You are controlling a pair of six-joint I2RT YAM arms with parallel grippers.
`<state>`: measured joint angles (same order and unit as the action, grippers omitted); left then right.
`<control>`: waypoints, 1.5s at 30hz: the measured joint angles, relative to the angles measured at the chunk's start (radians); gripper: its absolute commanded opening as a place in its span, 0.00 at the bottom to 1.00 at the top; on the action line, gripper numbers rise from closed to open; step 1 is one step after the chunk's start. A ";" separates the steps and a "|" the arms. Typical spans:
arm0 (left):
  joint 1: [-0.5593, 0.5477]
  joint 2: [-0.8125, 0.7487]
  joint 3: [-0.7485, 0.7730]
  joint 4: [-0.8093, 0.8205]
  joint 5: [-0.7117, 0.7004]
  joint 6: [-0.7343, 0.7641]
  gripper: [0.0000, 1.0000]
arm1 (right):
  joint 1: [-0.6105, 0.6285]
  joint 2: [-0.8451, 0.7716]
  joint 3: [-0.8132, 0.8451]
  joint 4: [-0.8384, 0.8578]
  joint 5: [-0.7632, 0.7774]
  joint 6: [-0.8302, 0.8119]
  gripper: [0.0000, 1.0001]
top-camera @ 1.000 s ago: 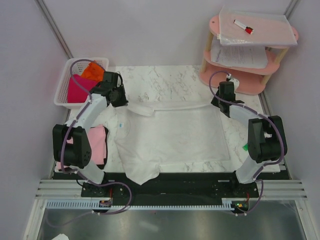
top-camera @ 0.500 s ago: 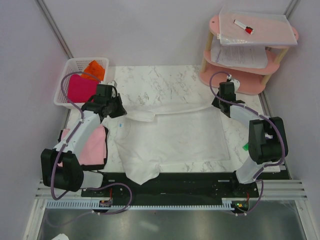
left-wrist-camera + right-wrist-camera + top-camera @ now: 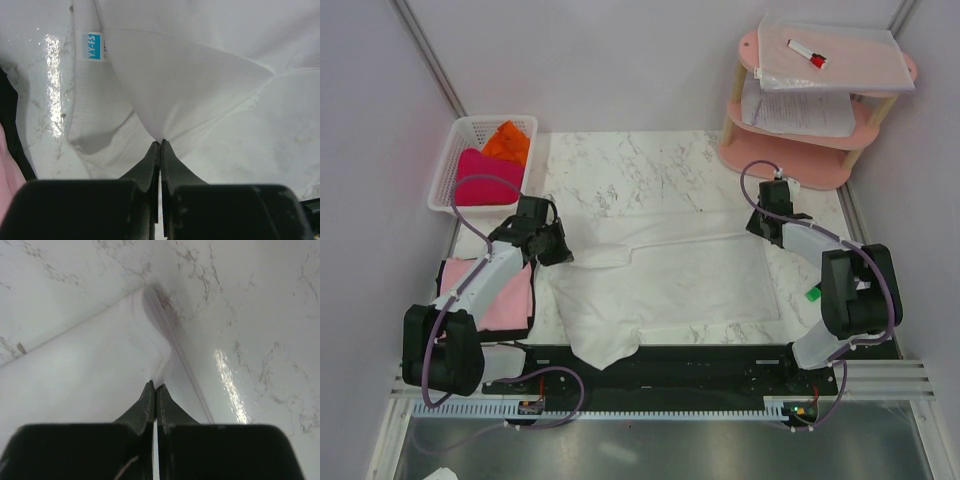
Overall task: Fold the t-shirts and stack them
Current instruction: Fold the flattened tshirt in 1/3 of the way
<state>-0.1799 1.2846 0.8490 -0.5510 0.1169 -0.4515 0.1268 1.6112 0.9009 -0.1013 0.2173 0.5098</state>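
Observation:
A white t-shirt (image 3: 660, 280) lies spread on the marble table, its far part doubled toward the near side and one corner hanging over the front edge. My left gripper (image 3: 563, 250) is shut on the shirt's left fold; in the left wrist view the cloth (image 3: 185, 85) peaks at the closed fingertips (image 3: 160, 142). My right gripper (image 3: 760, 228) is shut on the shirt's right edge; the right wrist view shows the cloth (image 3: 90, 370) pinched at its tips (image 3: 156, 385). A pale pink t-shirt (image 3: 505, 290) lies folded at the left. Magenta (image 3: 480, 172) and orange (image 3: 508, 140) shirts sit in a basket.
A white lattice basket (image 3: 447, 170) stands at the far left corner. A pink three-tier shelf (image 3: 790, 160) with paper sheets and a red marker (image 3: 807, 54) stands at the far right. A small green object (image 3: 811, 294) lies by the right arm. Purple walls enclose the table.
Both grippers have pulled the shirt's far edge toward the near side, folding it over. The left arm has swung away from the basket, uncovering it and the pink shirt.

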 measured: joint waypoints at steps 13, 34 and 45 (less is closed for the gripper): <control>-0.001 -0.018 -0.054 0.000 0.025 -0.023 1.00 | -0.001 0.014 -0.040 -0.106 -0.010 -0.002 0.98; -0.008 0.496 0.366 0.058 -0.001 0.064 0.02 | 0.170 0.140 0.186 -0.099 -0.035 -0.073 0.00; -0.011 0.658 0.468 0.006 -0.010 0.072 0.02 | 0.169 0.309 0.314 -0.163 0.000 -0.080 0.00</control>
<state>-0.1913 1.9423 1.3170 -0.5453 0.1070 -0.3794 0.2955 1.9202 1.2148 -0.2646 0.2169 0.4301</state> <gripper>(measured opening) 0.026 0.006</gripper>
